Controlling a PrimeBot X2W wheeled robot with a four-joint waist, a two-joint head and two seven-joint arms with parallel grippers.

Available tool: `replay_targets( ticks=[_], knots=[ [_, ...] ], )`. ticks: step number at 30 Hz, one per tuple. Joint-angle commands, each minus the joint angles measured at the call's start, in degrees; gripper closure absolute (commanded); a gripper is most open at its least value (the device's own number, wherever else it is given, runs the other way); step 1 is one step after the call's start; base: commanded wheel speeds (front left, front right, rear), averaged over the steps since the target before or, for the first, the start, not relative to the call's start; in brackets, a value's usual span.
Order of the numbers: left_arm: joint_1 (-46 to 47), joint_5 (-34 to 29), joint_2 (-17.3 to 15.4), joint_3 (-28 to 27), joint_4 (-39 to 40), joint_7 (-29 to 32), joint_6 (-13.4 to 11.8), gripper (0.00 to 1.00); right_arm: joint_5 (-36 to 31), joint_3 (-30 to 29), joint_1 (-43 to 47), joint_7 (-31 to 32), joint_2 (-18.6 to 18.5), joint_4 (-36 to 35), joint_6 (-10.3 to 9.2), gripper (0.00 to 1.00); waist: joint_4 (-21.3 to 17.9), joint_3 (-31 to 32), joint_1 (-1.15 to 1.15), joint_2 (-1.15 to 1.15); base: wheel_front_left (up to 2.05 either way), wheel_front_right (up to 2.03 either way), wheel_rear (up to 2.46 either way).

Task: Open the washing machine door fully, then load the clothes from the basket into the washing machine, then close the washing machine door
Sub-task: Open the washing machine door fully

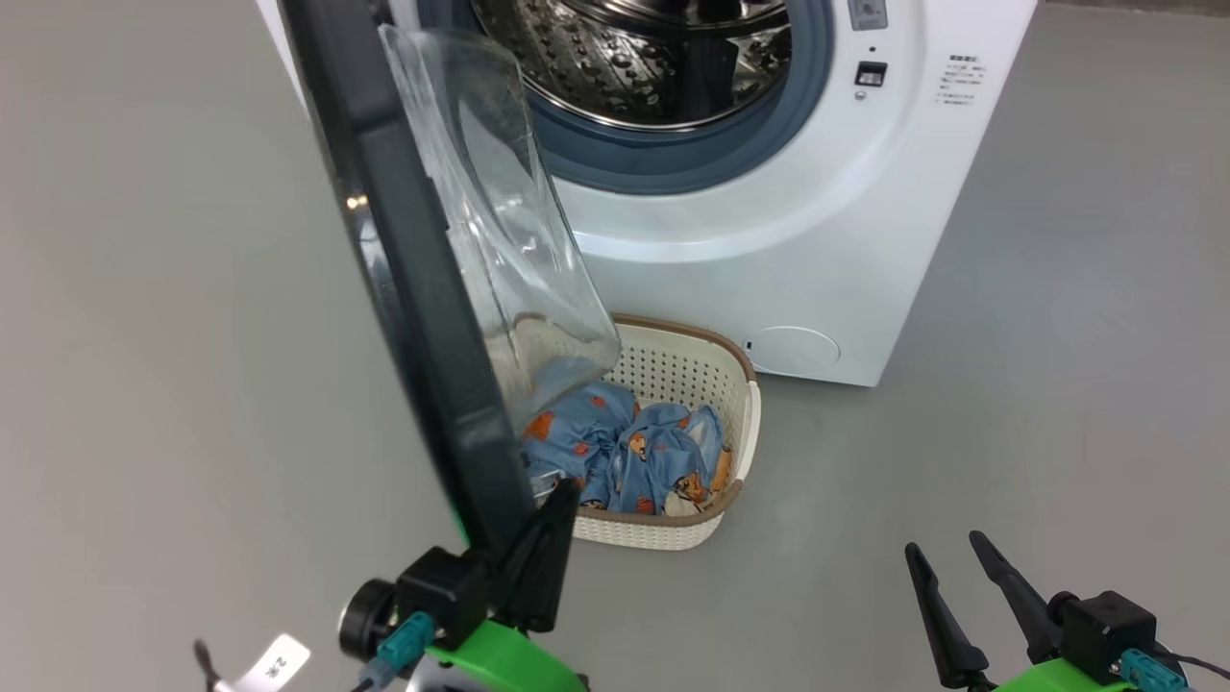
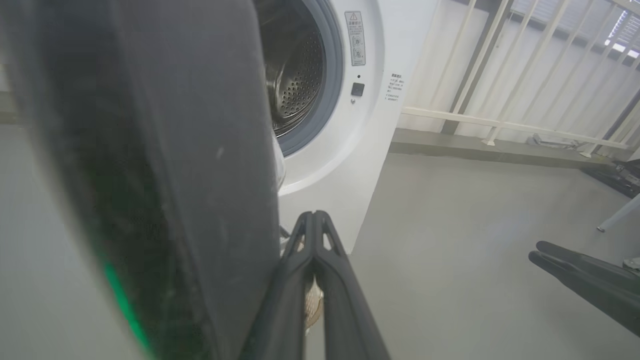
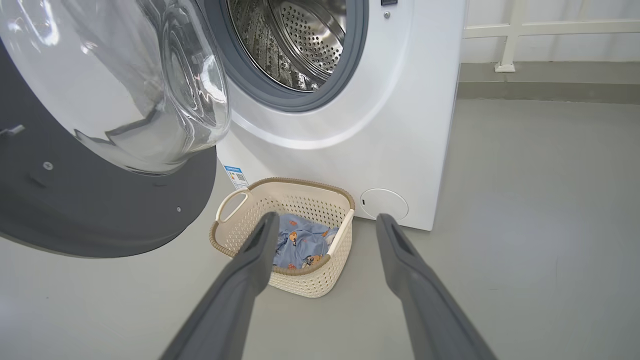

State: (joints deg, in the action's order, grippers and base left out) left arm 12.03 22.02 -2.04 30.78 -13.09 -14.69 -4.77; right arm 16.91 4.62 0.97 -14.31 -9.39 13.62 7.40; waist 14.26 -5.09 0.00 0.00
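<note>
Washing machine door point(image 1: 413, 317) stands swung partway out from the washing machine point(image 1: 769, 240), seen almost edge-on in the head view, with its black rim running down the picture and its clear glass bowl bulging toward the drum point(image 1: 634, 58). The lower part of the door hangs over the left end of the basket point(image 1: 742, 384), which sits on the floor point(image 1: 1009, 432) right in front of the machine with the clothes point(image 1: 634, 452) heaped inside. That is probably why the door needs to swing wider first: as it stands, it covers part of the basket and crowds the path from there to the drum. The left gripper point(image 1: 565, 492) has its two fingers pressed together with nothing between them, and it lies against the bottom of the door's rim on the glass side. From there it looks placed to push the door outward rather than grip it, though I cannot tell whether the fingers truly touch the rim or sit just beside it. In the left wrist view the door's dark face rises directly to the left of the joined fingertips. The right gripper point(image 1: 944, 544) waits low and well apart from the door, fingers spread and empty, pointing toward the basket, likely ready for the clothes once the way is free.
</note>
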Motion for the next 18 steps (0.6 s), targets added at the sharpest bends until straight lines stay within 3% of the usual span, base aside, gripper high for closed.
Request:
replay_targets(
  ticks=[1,18],
  knots=[
    [0.73,0.55,-2.21,-3.96,0.52,-0.3,-1.59,1.0,0.36,1.37,-0.28,-0.69,-0.47,-1.13,0.09,0.0,0.59,0.44,0.0,0.0,0.0,0.0,0.0],
    [-3.98,2.38,-7.04,-15.18,5.29,-0.3,-6.44,1.0,0.75,1.39,0.13,-0.69,-0.7,-1.0,0.09,0.0,7.31,1.05,0.0,0.0,0.0,0.0,0.0]
  ],
)
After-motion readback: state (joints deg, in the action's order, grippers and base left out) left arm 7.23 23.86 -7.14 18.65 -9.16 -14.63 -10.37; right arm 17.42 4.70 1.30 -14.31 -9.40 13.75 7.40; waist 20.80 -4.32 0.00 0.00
